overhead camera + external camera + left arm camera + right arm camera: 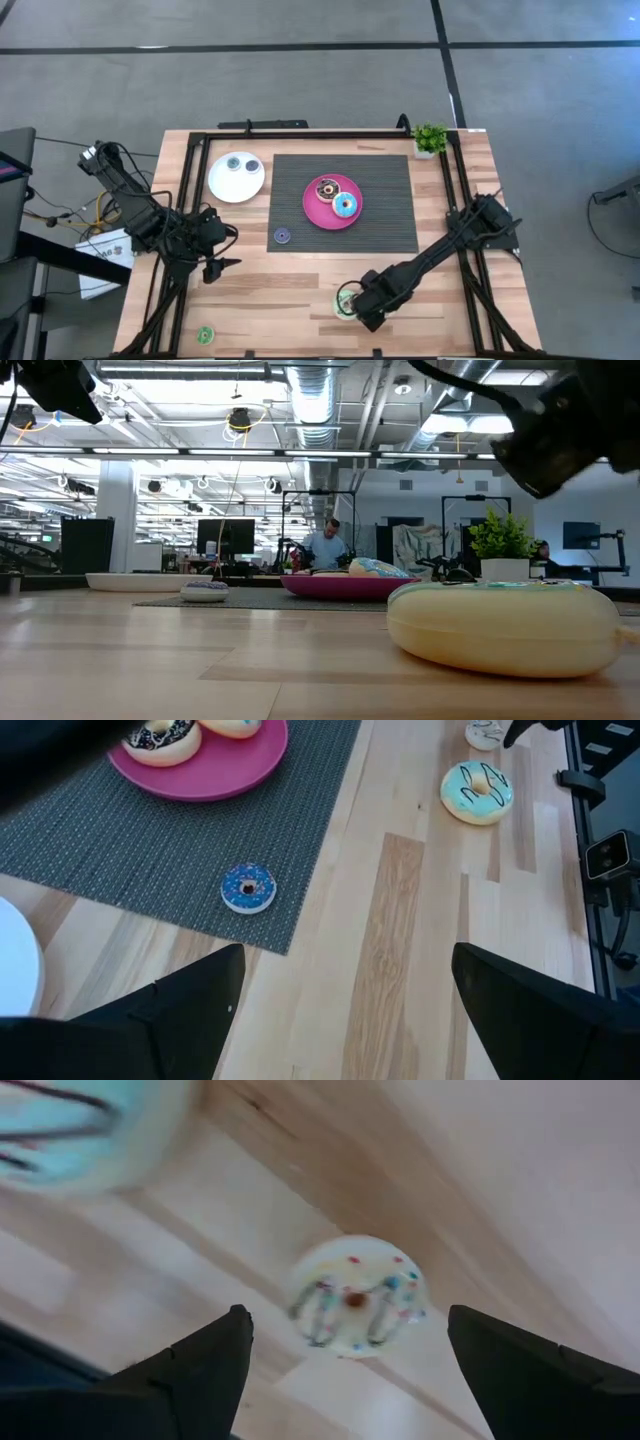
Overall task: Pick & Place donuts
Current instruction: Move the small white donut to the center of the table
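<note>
The pink plate (318, 215) on the dark mat holds a chocolate-brown donut (325, 189) and a light blue donut (347, 206). The pale green donut (343, 299) lies flat on the wood near the table's near edge and fills the low view's foreground (500, 625). Beside it lies a tiny cream donut (355, 1294). My right gripper (347, 1312) hangs open just above this cream donut, a finger on either side, touching nothing. A tiny blue donut (248, 888) lies on the mat's corner. My left gripper (347, 950) waits open at the table's left.
A white plate (225, 185) at the far left holds two tiny donuts. A tiny green donut (204, 335) lies near the near-left corner. A small potted plant (430, 138) stands at the far right. Black frame rails run along the table's edges.
</note>
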Controlling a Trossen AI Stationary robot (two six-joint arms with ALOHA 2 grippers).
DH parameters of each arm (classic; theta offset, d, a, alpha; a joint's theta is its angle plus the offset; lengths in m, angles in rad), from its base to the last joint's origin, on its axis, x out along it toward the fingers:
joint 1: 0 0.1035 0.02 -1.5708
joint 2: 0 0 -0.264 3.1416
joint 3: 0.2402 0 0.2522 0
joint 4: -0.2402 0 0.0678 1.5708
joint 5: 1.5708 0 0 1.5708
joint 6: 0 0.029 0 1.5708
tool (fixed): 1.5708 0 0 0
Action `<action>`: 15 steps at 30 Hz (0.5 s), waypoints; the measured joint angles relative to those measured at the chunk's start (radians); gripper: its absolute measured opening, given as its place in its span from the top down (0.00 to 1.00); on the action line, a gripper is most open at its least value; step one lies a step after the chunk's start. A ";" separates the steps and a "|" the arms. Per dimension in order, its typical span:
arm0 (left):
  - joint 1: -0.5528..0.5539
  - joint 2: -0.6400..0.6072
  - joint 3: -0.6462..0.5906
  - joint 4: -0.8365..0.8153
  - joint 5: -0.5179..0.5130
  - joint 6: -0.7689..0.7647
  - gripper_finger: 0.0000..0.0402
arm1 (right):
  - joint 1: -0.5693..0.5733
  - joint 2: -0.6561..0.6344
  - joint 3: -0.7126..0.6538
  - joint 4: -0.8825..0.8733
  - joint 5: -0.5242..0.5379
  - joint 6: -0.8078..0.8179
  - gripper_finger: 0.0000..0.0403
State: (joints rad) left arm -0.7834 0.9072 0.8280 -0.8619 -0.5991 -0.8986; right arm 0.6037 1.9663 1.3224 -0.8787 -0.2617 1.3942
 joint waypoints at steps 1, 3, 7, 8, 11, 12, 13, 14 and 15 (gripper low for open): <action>0.000 0.000 0.000 0.000 0.000 0.000 0.13 | 0.004 0.000 -0.009 -0.002 -0.001 0.009 0.20; 0.000 0.000 0.000 0.000 0.000 0.004 0.13 | 0.012 0.000 -0.023 -0.003 -0.002 0.022 0.20; 0.000 0.000 0.000 0.000 -0.007 0.006 0.13 | 0.019 0.002 -0.035 0.031 -0.001 0.023 0.20; 0.000 0.000 0.000 0.000 -0.009 0.006 0.13 | 0.019 0.003 -0.035 0.048 0.001 0.022 0.20; 0.000 0.000 0.000 0.000 -0.009 0.006 0.13 | 0.018 0.003 -0.035 0.077 0.036 0.022 0.20; 0.000 0.000 0.000 0.000 -0.009 0.006 0.13 | 0.018 0.003 -0.035 0.075 0.042 0.022 0.20; 0.000 0.000 0.000 0.000 -0.009 0.006 0.13 | 0.018 0.003 -0.035 0.069 0.047 0.022 0.20; 0.000 0.000 0.000 0.000 -0.009 0.006 0.13 | 0.018 0.003 -0.035 0.064 0.053 0.023 0.20; 0.000 0.000 0.000 0.000 -0.009 0.006 0.13 | 0.018 0.003 -0.035 0.058 0.056 0.026 0.20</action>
State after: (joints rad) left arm -0.7834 0.9073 0.8280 -0.8619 -0.6083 -0.8930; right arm 0.6213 1.9697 1.2869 -0.8211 -0.2052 1.4202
